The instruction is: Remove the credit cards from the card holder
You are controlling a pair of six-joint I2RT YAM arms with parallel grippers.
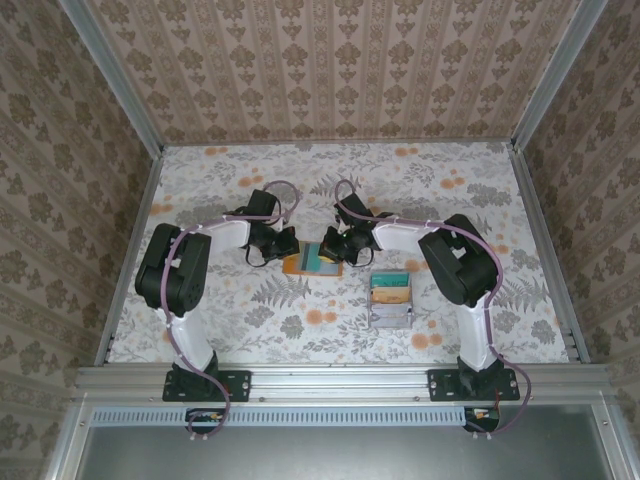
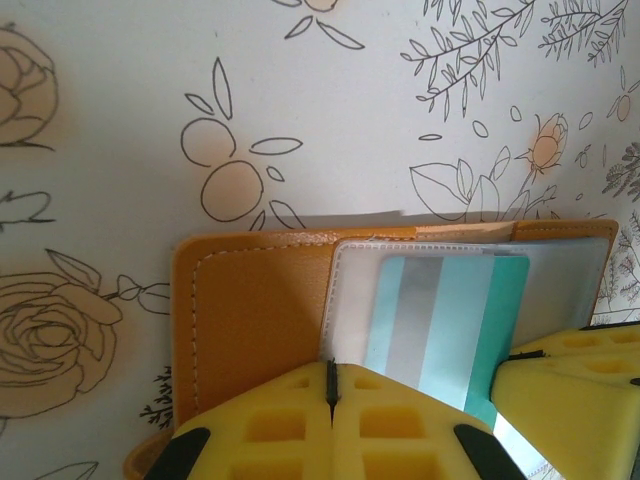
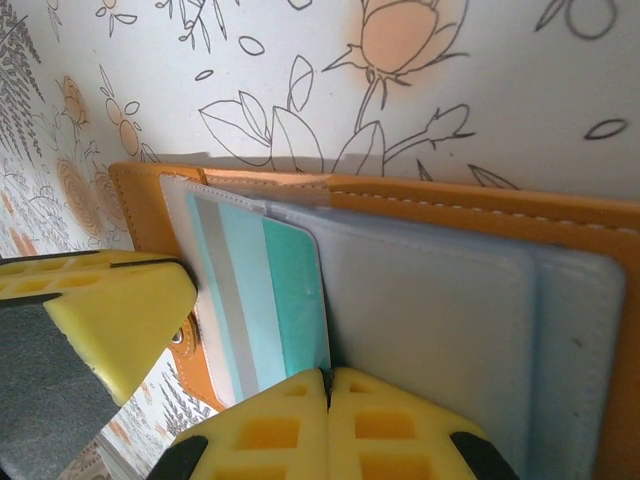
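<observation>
The left claw (image 2: 330, 390) has its fingers pressed together, holding nothing that shows, its tips at the near edge of the open holder (image 2: 255, 320). Just ahead and right of them, a teal card (image 2: 445, 320) sits in the holder's clear sleeve. The right claw (image 3: 328, 400) is also pressed together, at the holder's grey-blue face. It may touch it, but the view is too tight to tell. A tray (image 1: 390, 322) of cards lies back beside its arm.

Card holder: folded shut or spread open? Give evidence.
Spread open: the card holder lies flat, grey-blue inner face up, a teal card visible inside.
</observation>
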